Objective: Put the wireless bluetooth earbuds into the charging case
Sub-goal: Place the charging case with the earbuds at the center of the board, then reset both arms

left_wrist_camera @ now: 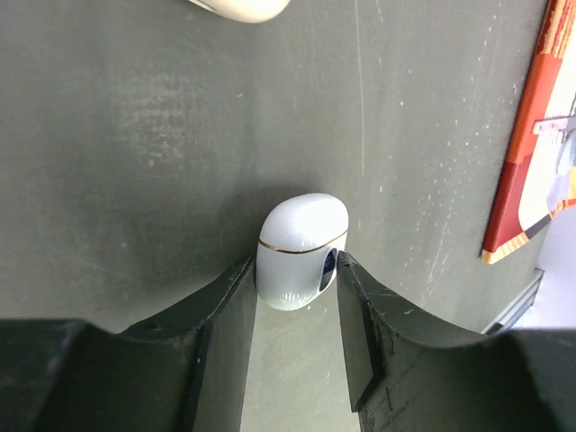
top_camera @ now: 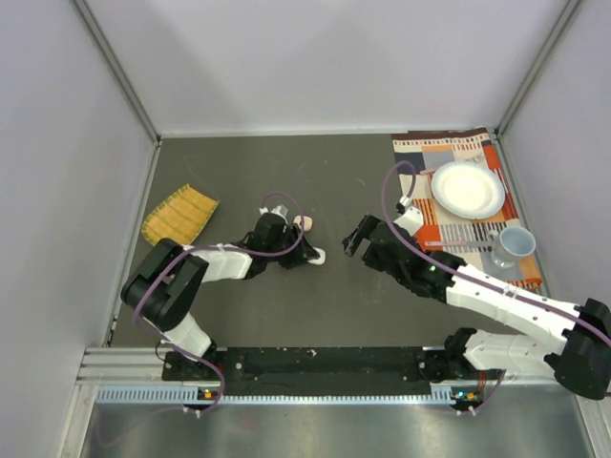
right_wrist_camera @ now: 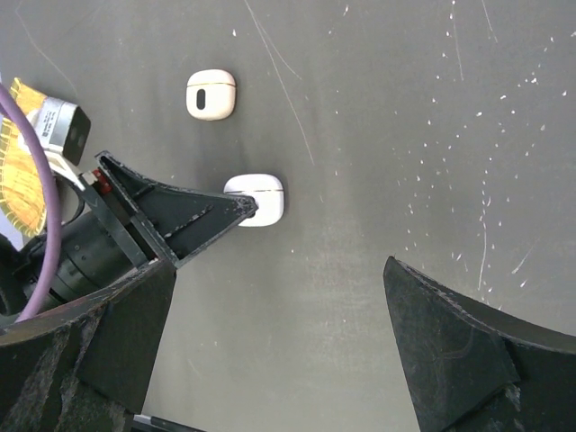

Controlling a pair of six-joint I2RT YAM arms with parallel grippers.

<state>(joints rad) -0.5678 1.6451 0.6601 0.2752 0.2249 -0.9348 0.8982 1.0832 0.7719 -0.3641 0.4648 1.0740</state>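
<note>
Far left on the dark grey bench (top_camera: 239,172), a folded yellow woven cloth (top_camera: 178,216) lies flat, well apart from the action. Moving in, the left gripper (left_wrist_camera: 297,270) is down at bench level, its jaws narrow and set on either side of the small glossy white charging case (left_wrist_camera: 301,245). The case lies on the bench with its lid closed along a thin gold seam. The fingers sit right against its sides, but I cannot tell whether they actually press it. Just beyond it lies a second rounded case, peach-pink (right_wrist_camera: 211,94), also closed and untouched. Next, near the centre, the right gripper (right_wrist_camera: 279,270) hangs above bare bench with its jaws spread wide, holding nothing. Far right, a patterned orange-and-grey placemat (top_camera: 420,153) carries a round white plate (top_camera: 468,188) and a pale blue cup (top_camera: 516,244).
</note>
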